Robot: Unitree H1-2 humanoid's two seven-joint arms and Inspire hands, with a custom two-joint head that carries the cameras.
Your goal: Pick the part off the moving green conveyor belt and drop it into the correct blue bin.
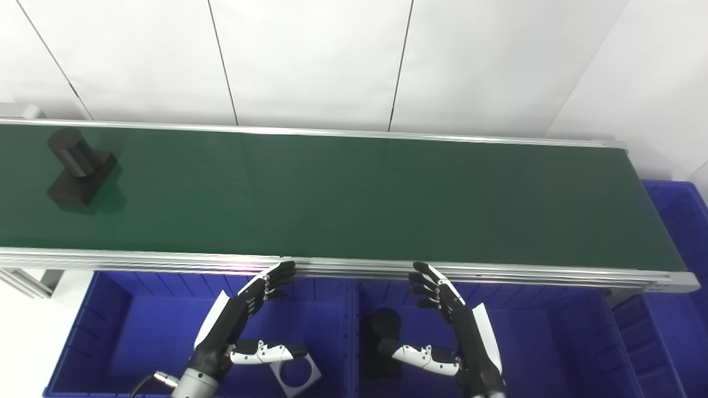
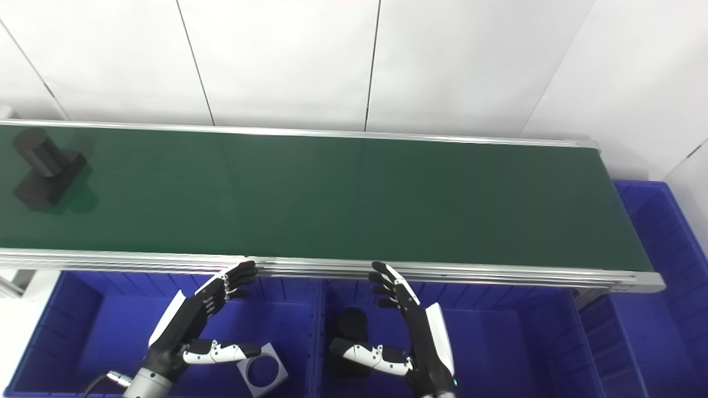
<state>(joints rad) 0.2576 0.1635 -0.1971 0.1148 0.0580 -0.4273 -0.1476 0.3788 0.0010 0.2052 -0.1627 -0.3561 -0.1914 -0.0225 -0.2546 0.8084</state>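
We find the black part (image 1: 77, 170), a cylinder on a square base, on the green conveyor belt (image 1: 354, 199) at its nine o'clock end. Our left hand (image 1: 238, 326) and right hand (image 1: 453, 326) hover empty with fingers spread, over the left blue bin (image 1: 110, 331) and the middle blue bin (image 1: 553, 342). A white square plate with a round hole (image 1: 296, 373) lies in the left bin; a black part (image 1: 381, 337) lies in the middle one.
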